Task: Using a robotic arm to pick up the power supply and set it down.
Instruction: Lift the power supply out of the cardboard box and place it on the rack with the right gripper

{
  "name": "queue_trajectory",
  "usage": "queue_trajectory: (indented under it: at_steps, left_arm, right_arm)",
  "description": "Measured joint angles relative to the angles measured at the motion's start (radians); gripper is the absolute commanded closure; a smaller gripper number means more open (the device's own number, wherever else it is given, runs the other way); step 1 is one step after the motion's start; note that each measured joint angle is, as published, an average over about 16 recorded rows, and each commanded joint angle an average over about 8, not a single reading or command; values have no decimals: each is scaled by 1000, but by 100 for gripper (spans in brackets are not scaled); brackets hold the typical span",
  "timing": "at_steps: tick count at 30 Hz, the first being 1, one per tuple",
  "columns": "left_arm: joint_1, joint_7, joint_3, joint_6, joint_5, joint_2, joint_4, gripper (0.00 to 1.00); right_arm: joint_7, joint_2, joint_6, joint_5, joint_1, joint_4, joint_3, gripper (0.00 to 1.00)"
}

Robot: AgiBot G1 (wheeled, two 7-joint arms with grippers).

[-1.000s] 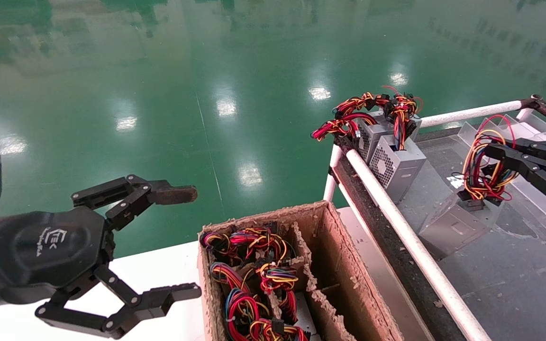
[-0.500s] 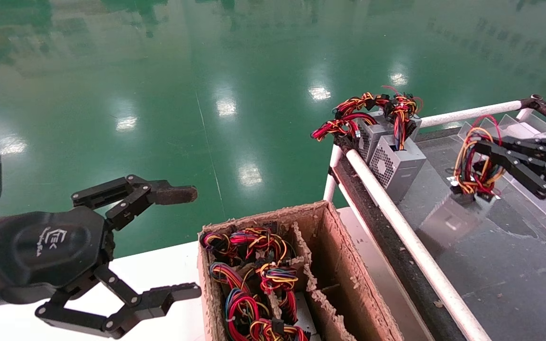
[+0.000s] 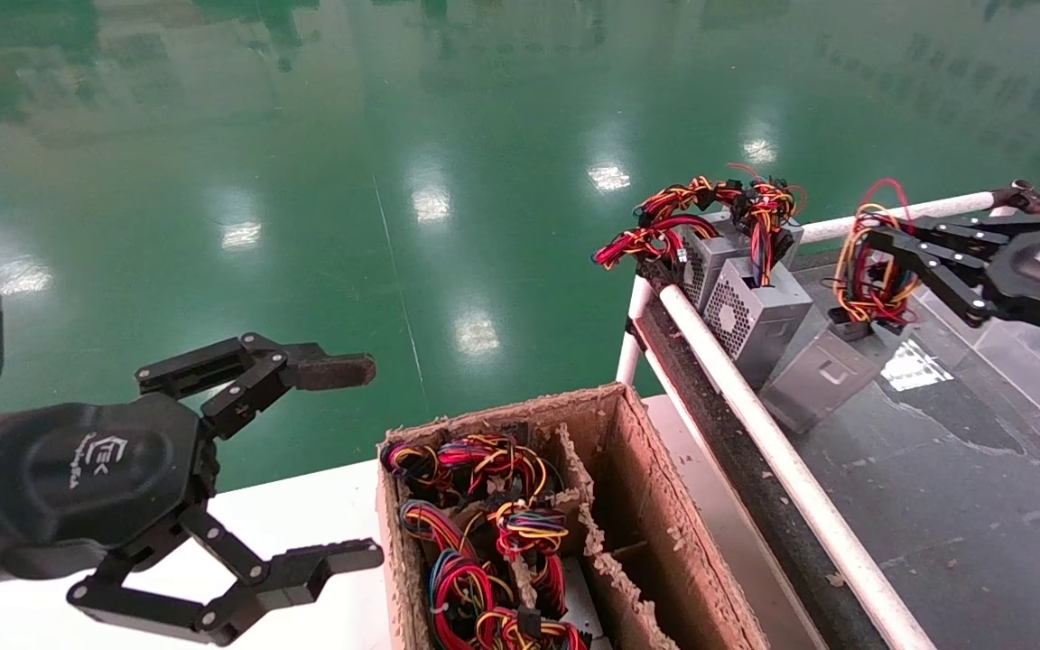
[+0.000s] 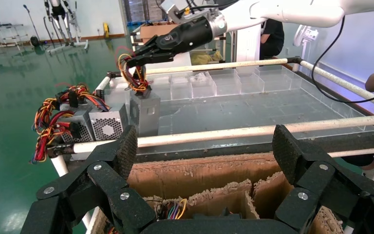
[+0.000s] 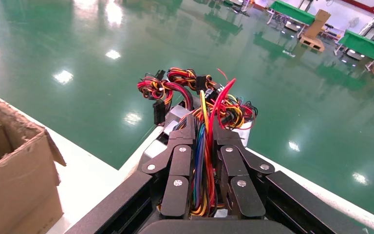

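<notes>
The power supply (image 3: 818,377) is a small grey metal box with a stamped recess, hanging tilted by its wires (image 3: 863,271). My right gripper (image 3: 872,239) is shut on that red, yellow and orange bundle, above the rack's dark surface and just right of the vented boxes. The right wrist view shows the wires (image 5: 202,151) pinched between the right gripper (image 5: 203,124) fingers, with the box hidden below. From the left wrist view the power supply (image 4: 145,113) hangs upright under the right gripper (image 4: 136,61). My left gripper (image 3: 339,460) stands open at the near left, holding nothing.
Two grey boxes with honeycomb grilles (image 3: 746,298) and wire bundles stand at the rack's far left corner. A white pipe rail (image 3: 755,406) edges the rack. A worn cardboard box (image 3: 628,506) with dividers and coloured wire bundles sits in front. Clear plastic dividers (image 3: 1026,361) line the rack's right side.
My right gripper has dipped and moved left and away, carrying the power supply by its wires toward the two vented boxes. The left arm has not moved.
</notes>
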Motion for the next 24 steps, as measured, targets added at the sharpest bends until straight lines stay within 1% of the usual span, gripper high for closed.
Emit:
queue_trajectory:
  at_steps: [11,24]
  left_arm:
    - [0,0,0,0,0,0,0,0]
    - [0,0,0,0,0,0,0,0]
  right_arm:
    - [-70,-82,-11,-48,88,-136,-24,100]
    - [-145,-160,17,-73,160,-260,-35,100]
